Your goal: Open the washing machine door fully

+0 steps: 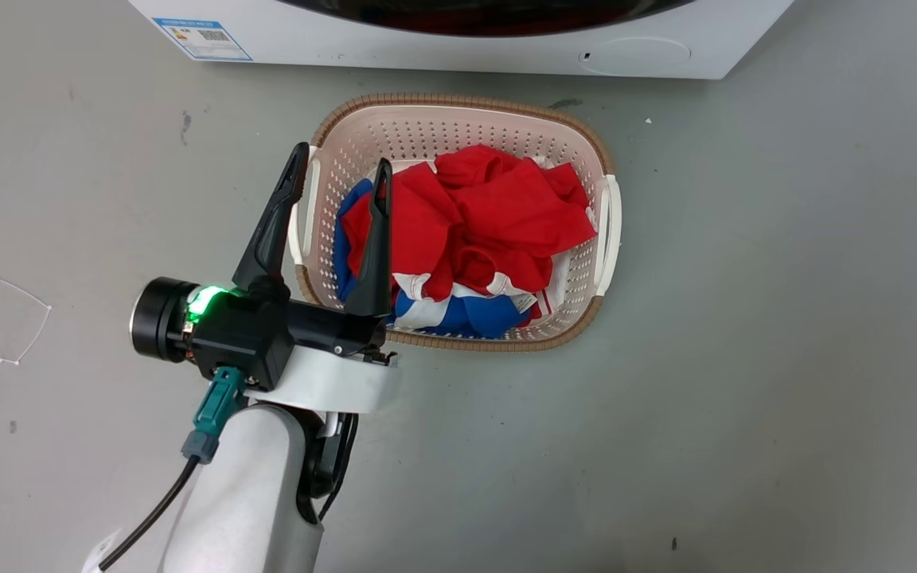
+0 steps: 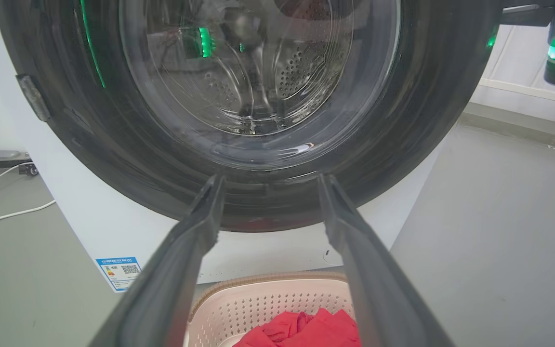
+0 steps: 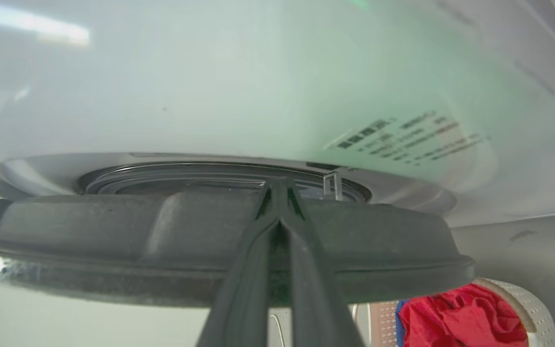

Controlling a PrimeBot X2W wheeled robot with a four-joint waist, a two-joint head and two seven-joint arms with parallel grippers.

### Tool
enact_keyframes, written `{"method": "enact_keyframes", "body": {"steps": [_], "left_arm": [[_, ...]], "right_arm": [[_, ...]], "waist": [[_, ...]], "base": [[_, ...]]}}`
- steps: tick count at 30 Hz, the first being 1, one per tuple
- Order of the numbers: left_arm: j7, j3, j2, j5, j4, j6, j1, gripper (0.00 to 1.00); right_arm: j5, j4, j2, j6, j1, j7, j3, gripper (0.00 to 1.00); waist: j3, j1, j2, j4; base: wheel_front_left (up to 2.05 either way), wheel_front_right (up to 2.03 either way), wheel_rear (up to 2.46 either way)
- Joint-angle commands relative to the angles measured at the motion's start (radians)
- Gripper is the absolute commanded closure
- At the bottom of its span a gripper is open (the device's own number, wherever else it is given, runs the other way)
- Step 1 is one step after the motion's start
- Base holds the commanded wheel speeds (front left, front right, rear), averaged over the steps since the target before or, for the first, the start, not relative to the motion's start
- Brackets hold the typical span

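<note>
While our left tool [image 1: 341,157] hung spread over the pale perforated basket [image 1: 458,102], our right tool [image 3: 278,185], fingers together, sat at the right rim of the round glossy black washing machine door [image 2: 248,96] just beyond.

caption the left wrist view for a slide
Open left gripper facing the round glossy black washing machine door, pale plastic basket below
</note>
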Motion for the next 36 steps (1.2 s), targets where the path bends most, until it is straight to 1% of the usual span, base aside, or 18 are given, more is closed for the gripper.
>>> {"method": "enact_keyframes", "body": {"steps": [1,5,12,17,19,20,22,27,30,36], "left_arm": [[-0.003,-0.004,-0.001,-0.003,0.003,0.005,-0.006,0.00],[-0.003,-0.006,-0.002,-0.009,0.015,0.006,0.005,0.00],[-0.003,-0.009,-0.003,-0.019,0.038,0.006,0.025,0.00],[-0.003,-0.010,-0.003,-0.021,0.051,0.007,0.043,0.00],[-0.003,-0.010,-0.003,-0.024,0.056,0.009,0.046,0.00],[-0.003,-0.010,-0.004,-0.028,0.061,0.008,0.051,0.00],[-0.003,-0.010,-0.004,-0.028,0.065,0.008,0.057,0.00],[-0.003,-0.012,-0.004,-0.031,0.083,0.008,0.082,0.00],[-0.003,-0.011,-0.004,-0.038,0.097,0.005,0.105,0.00],[-0.003,-0.008,-0.004,-0.045,0.119,0.008,0.159,0.00]], "right_arm": [[0.010,-0.012,0.004,0.002,0.016,0.030,0.003,1.00],[0.033,-0.039,0.000,0.002,0.056,0.106,0.002,1.00],[0.045,-0.064,-0.012,0.002,0.138,0.175,0.012,1.00],[0.072,-0.085,0.003,0.002,0.176,0.219,0.005,1.00],[0.064,-0.098,0.003,0.002,0.198,0.229,0.012,1.00],[0.075,-0.110,0.010,0.002,0.223,0.254,0.015,1.00],[0.072,-0.117,0.008,0.002,0.234,0.256,0.019,1.00],[0.085,-0.145,0.009,0.002,0.297,0.303,0.027,1.00],[0.078,-0.167,0.012,0.002,0.351,0.339,0.049,1.00],[0.095,-0.222,0.041,0.002,0.462,0.391,0.074,1.00]], "waist": [[-0.007,-0.0001,0.0000,0.000],[-0.026,-0.0001,0.0000,-0.002],[-0.081,-0.0001,0.0000,-0.011],[-0.114,-0.0001,0.0000,-0.017],[-0.128,-0.0001,0.0000,-0.019],[-0.144,-0.0001,0.0000,-0.021],[-0.154,-0.0001,0.0000,-0.022],[-0.206,-0.0001,0.0000,-0.023],[-0.247,-0.0001,0.0000,-0.021],[-0.331,-0.0001,0.0000,-0.020]], "base": [[0.00,0.00,0.00],[0.00,0.00,0.00],[0.00,0.00,0.00],[0.00,0.00,0.00],[0.00,0.00,0.00],[0.00,0.00,0.00],[0.00,0.00,0.00],[0.00,0.00,0.00],[0.00,0.00,0.00],[0.00,0.00,0.00]]}}
